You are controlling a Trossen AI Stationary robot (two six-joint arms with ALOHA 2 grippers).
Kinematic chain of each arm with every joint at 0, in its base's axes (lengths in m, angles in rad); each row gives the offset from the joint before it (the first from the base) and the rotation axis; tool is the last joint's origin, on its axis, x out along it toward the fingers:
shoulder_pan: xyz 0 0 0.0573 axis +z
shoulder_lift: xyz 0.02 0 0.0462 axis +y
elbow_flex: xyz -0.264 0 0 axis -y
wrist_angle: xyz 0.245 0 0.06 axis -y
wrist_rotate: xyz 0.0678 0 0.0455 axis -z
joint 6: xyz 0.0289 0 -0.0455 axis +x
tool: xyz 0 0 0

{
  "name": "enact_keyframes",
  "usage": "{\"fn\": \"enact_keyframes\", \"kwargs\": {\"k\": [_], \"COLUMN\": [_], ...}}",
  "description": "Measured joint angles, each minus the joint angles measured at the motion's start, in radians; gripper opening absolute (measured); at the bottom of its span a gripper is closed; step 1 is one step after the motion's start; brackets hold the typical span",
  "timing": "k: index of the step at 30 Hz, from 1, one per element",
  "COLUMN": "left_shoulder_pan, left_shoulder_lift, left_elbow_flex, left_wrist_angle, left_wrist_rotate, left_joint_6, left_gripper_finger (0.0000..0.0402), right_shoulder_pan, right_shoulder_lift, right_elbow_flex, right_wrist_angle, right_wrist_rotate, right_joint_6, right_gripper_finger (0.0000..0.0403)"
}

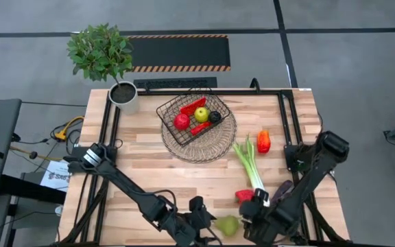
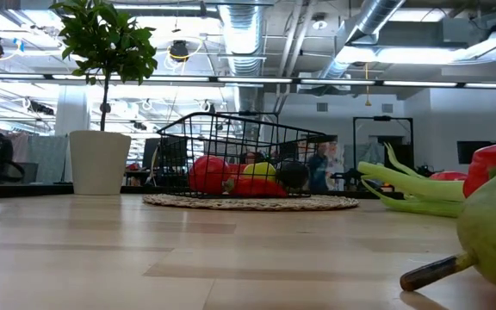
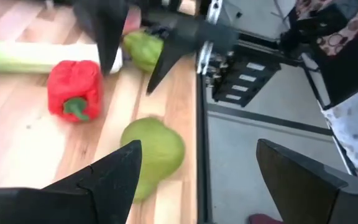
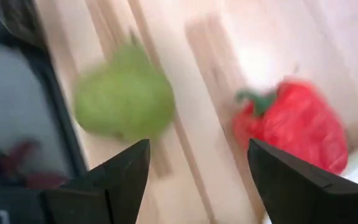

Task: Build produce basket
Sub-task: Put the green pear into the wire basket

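Half-hidden green pear [image 1: 228,224] between both open grippers.

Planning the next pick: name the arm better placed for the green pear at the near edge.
Either; marginally left. The green pear lies between both open tools, left tool and right tool, with nothing between.

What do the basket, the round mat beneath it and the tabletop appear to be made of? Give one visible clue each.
Basket: dark wire, probably coated metal; thin open grid.
Round mat: woven wicker or straw; pale plaited rings.
Tabletop: light wood, smooth finish; plank joints and grain.
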Motion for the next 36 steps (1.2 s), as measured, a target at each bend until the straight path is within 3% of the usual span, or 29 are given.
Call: {"fn": "enact_keyframes", "kwargs": {"k": [4, 10, 16, 20, 32, 36], "left_shoulder_pan": [0.008, 0.017, 0.018, 0.024, 0.040, 0.040], "left_shoulder_lift": [0.002, 0.001, 0.001, 0.001, 0.001, 0.001], "left_elbow_flex": [-0.083, -0.208, -0.227, -0.227, -0.226, -0.226], "left_wrist_angle": [0.046, 0.213, 0.226, 0.232, 0.190, 0.117], "left_wrist_rotate": [0.000, 0.044, 0.047, 0.044, 0.066, 0.061], "left_joint_6": [-0.047, -0.131, -0.149, -0.141, -0.141, -0.143], "left_gripper_finger": [0.0303, 0.0303, 0.0303, 0.0303, 0.0303, 0.0303], "right_shoulder_pan": [0.047, 0.101, 0.116, 0.089, -0.163, -0.180], "right_shoulder_lift": [-0.027, 0.072, 0.202, 0.234, 0.221, 0.172], "right_elbow_flex": [0.001, 0.001, 0.000, 0.000, 0.000, 0.001], "right_wrist_angle": [0.080, 0.197, 0.346, 0.353, 0.315, 0.310], "right_wrist_rotate": [0.101, 0.100, 0.064, 0.066, 0.099, 0.089], "right_joint_6": [0.103, 0.239, 0.318, 0.349, 0.102, 0.057], "right_gripper_finger": [0.0291, 0.0291, 0.0291, 0.0291, 0.0291, 0.0291]}}
